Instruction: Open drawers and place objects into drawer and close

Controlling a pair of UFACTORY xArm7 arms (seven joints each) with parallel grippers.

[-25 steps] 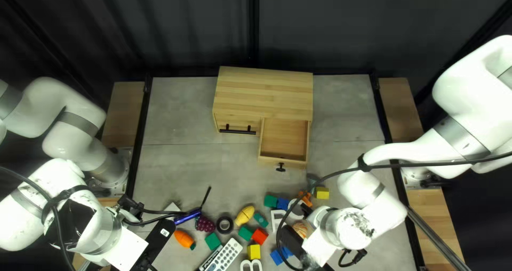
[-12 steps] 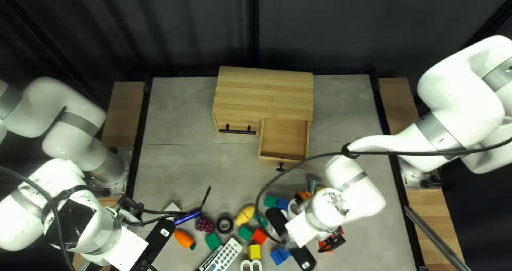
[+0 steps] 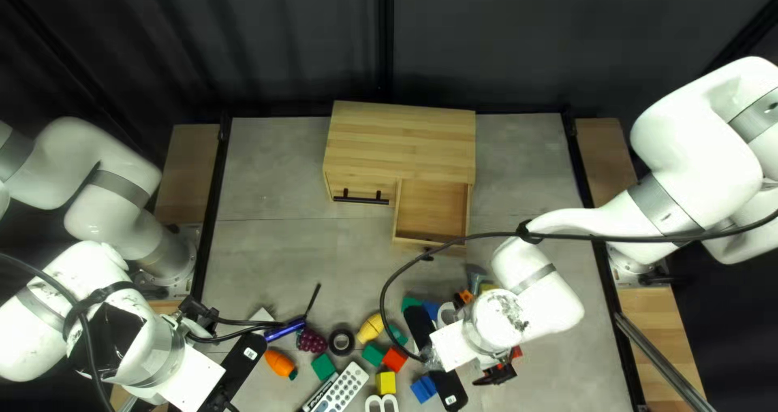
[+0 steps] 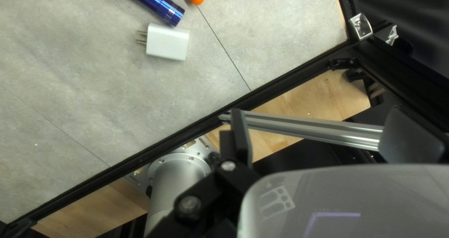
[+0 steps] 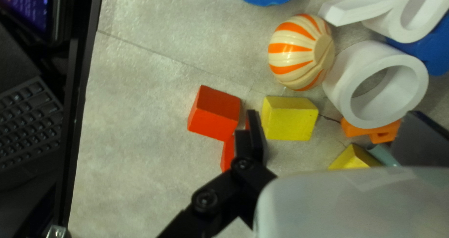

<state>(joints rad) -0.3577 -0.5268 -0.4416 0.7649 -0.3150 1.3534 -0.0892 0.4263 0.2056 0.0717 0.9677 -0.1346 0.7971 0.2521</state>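
- Drawer [image 3: 431, 205] at the right of the wooden cabinet's [image 3: 401, 136] front, pulled out, nothing showing inside. The cabinet's other drawer front, with the long black handle [image 3: 361, 200], is closed.
- Objects for it lie loose on the table, nearer the near edge. Below the right gripper [image 5: 333, 121] are a yellow block [image 5: 289, 118] and a red block [image 5: 213, 112], with a striped ball [image 5: 299, 51] and a white ring [image 5: 346, 86] beside them.
- Right jaws are spread, with nothing pinched; one finger's tip shows over the gap between the red and yellow blocks.
- Step in hand, as I judge it: opening is done on this side, and I am choosing a first pick. The yellow block looks handiest, though I cannot tell which is meant.
- Next move: line up so one block sits between the fingers, lower without nudging its neighbours, close, lift, carry to the open drawer.
- Left gripper [image 4: 318, 118] is spread and empty over the table's left edge, apart from the white plug adapter [image 4: 167, 42] and blue flashlight [image 4: 156, 4]. It can wait.
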